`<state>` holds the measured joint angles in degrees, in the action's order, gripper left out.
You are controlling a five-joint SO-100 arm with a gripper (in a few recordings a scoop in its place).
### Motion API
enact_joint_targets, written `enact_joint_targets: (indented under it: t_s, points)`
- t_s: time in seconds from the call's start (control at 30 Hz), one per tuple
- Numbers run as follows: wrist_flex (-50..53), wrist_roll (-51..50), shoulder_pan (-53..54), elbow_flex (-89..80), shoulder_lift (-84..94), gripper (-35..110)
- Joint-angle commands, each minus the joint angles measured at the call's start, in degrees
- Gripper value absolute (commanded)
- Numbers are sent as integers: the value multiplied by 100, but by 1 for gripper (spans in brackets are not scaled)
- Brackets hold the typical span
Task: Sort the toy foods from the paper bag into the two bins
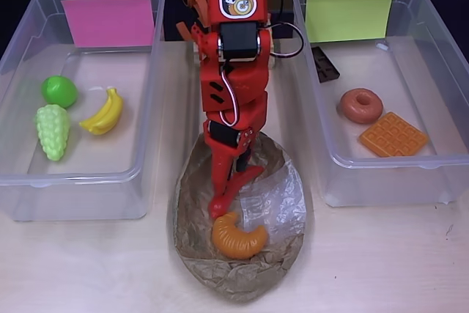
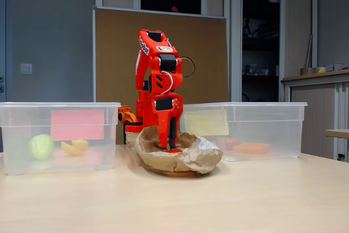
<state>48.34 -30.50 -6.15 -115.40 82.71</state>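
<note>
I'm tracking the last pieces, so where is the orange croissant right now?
In the overhead view the orange croissant lies in the paper bag, bottom centre between the two bins, just below the pincer.

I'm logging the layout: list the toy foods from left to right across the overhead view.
Pale-green plastic grapes → green ball → yellow banana → orange croissant on the brown paper bag → dark chocolate bar → brown donut → orange waffle.

arm (image 1: pixel 233 71): we see a round cartoon-figure sticker (image 1: pixel 237 4), no words legible | arm's side in the fixed view: white lettering (image 2: pixel 144 46), too small for us to read | pink label (image 1: pixel 108 20): blank | yellow-green label (image 1: pixel 349 15): blank
</note>
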Motion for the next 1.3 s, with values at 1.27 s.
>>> enact_joint_targets:
  t_s: [1.27]
  points:
    - [-149,-9791,-466,290,-26,27]
